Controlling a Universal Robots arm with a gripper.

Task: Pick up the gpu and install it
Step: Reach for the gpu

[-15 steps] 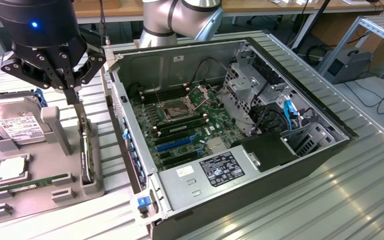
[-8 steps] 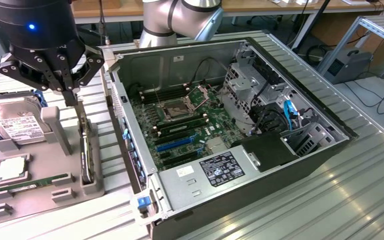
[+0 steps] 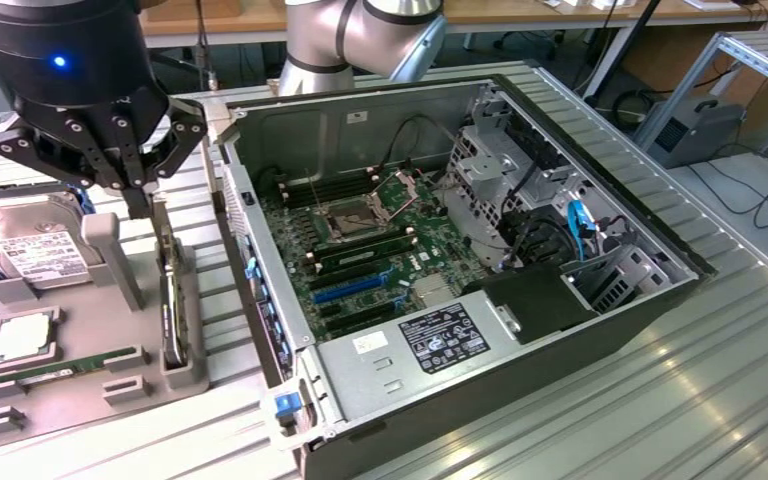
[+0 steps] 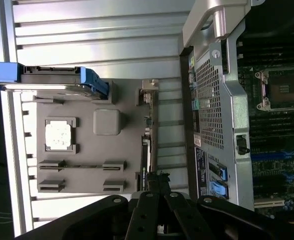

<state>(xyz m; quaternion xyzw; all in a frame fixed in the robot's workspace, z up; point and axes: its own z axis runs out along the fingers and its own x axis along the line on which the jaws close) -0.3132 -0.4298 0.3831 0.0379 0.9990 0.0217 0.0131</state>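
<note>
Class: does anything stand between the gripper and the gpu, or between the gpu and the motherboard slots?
Nothing separates the gripper from the gpu; its jaws are shut on nothing, above the card. The case's metal wall stands between the gpu and the motherboard slots.

This is a robotics lab or test workshop. A jointed robot arm (image 3: 357,40) carries the gripper (image 3: 151,205) over a ribbed aluminium table (image 3: 651,400), and right beneath the gripper a moulded grey fixture tray (image 3: 131,378) holds the gpu (image 3: 171,300) and a hard drive (image 3: 31,250) in its slots. Just beside the gripper lies an opened computer case (image 3: 291,130) with its motherboard (image 3: 357,250) bared. Well beyond it stand wooden benches (image 3: 518,12), an aluminium-profile frame (image 3: 758,50) and loose cables (image 3: 744,200) on the floor.
</note>
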